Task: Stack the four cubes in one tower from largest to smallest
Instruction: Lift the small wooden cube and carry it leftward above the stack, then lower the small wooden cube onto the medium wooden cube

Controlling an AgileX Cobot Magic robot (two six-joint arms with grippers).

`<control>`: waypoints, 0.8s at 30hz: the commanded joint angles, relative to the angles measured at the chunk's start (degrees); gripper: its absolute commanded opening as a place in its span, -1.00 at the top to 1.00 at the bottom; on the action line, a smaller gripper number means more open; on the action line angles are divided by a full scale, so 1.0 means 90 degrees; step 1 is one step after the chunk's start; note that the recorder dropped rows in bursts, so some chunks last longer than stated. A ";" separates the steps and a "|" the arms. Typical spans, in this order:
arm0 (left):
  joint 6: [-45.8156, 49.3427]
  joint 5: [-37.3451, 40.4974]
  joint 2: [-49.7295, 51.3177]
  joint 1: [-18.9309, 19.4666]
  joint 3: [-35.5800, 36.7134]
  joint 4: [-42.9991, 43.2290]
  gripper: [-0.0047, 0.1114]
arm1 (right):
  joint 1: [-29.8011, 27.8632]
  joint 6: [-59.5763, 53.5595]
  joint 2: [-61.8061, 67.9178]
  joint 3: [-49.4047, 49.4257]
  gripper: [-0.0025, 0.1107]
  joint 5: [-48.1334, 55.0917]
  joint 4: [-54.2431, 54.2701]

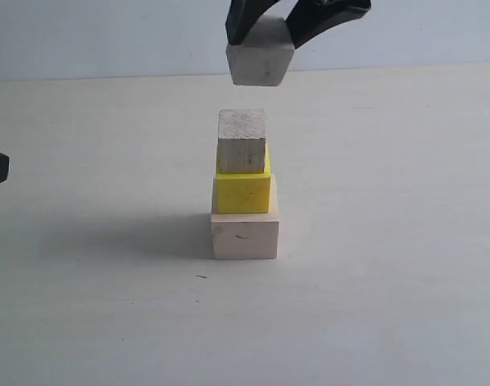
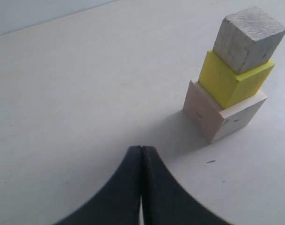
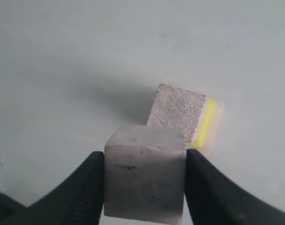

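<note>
Presently, four cubes are counted. Three form the tower [image 1: 245,185] on the table [image 1: 389,281]: pale cube [image 1: 245,235] at the base, yellow cube [image 1: 243,193] on it, wood cube [image 1: 242,141] on top, each set slightly askew. The fourth cube [image 1: 261,60] hangs above the tower, not touching it, pinched in the right gripper [image 1: 265,40]. The left gripper [image 2: 141,154] sits well apart to the left, jaws pressed together, holding nothing.

A large pale wood cube [image 1: 245,235] bears the yellow cube [image 1: 243,193] and a bare wood cube [image 1: 243,141], while the fourth cube [image 1: 261,60] hangs gripped above them.
</note>
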 commanded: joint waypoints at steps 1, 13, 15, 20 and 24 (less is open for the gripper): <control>-0.0054 -0.0053 -0.0008 0.0031 -0.0040 -0.0062 0.92 | 0.0380 0.0476 0.0347 -0.0369 0.96 0.0105 -0.0599; -0.0054 -0.0026 -0.0008 0.0031 -0.0040 -0.0074 0.92 | 0.0745 0.1521 0.0975 -0.0545 0.96 0.0105 -0.1000; -0.0054 -0.0026 -0.0008 0.0031 -0.0040 -0.0089 0.92 | 0.0721 0.1521 0.0974 -0.0545 0.96 0.0105 -0.0980; -0.0054 -0.0002 -0.0008 0.0031 -0.0040 -0.0186 0.92 | 0.0441 0.1493 0.0959 -0.0545 0.96 0.0105 -0.0802; -0.0054 -0.0002 -0.0008 0.0031 -0.0040 -0.0213 0.92 | 0.0222 0.1336 0.0961 -0.0545 0.96 0.0105 -0.0692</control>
